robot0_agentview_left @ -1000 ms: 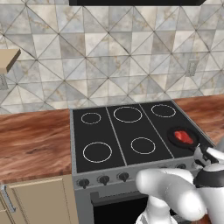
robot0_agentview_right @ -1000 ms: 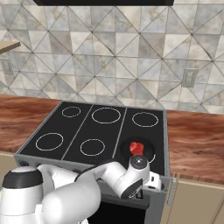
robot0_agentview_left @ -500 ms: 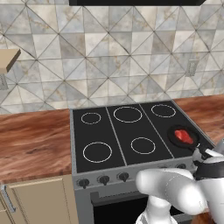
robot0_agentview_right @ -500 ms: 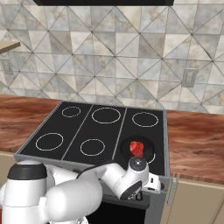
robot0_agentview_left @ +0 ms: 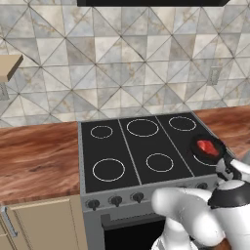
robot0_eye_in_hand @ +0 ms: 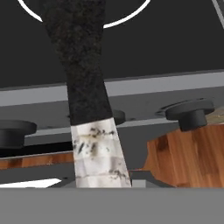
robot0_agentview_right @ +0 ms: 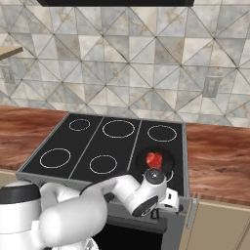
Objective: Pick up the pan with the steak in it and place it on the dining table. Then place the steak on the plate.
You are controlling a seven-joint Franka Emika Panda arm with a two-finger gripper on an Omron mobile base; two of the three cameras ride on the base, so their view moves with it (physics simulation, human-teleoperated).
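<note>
The tool (robot0_agentview_right: pixel 163 191) is closed on the handle (robot0_eye_in_hand: pixel 83 74) of the pan (robot0_agentview_right: pixel 155 159); the steak (robot0_agentview_right: pixel 154 158) lies inside, with stove knobs (robot0_eye_in_hand: pixel 192 114) just beside the handle.

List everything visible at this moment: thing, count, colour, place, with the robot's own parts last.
pan: one, black, front right burner of the stove; its handle runs toward the hand camera, pale at the near end.
steak: one, red, inside the pan.
stove: one, black glass top with white burner rings, grey front with dark knobs.
counters: reddish-brown wood top, either side of the stove, beige cabinets below.
backsplash: grey and beige triangular tiles, behind the stove.
wall outlets: two, pale, on the tiles at left and right.
gripper: one, white, at the stove's front edge by the pan handle.
</note>
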